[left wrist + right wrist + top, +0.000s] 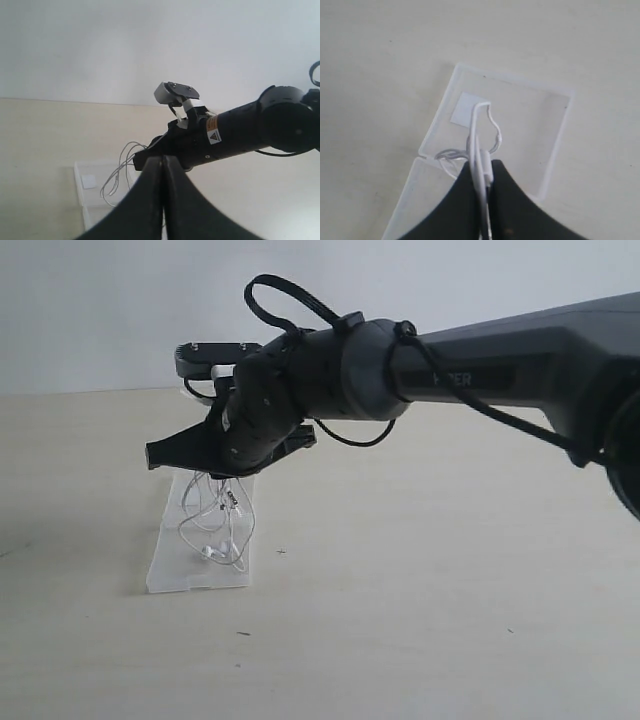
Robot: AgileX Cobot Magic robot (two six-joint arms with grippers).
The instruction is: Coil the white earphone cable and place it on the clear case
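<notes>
table (450, 590) comes first: a pale surface, with all the action on its left part in the exterior view. the right arm (500, 360) reaches from the right across the middle, so that the right gripper (482, 167) hangs above the clear case (520, 110). we judge this is deliberate, since the bundle has to come down onto the plastic and not beside it. the two dark fingers are pinching the white earphone cable (479, 150), several strands gathered between them, which holds the loops together as one bunch. the left gripper (162, 161) is raised off to the side, its fingers pressed together with nothing visible between them. we take it as parked clear of the work.

the clear case lies open and flat, its two panels side by side at the hinge, giving a broad landing place. the cable hangs in loose loops below the pinch. in the exterior view its lowest part, with what look like the earbuds (215, 552), reaches the case, while the top is held aloft. the small white sticker (462, 109) marks the panel right under the fingers.

we judge the coil loose but made; lowering and letting go are not yet done.
</notes>
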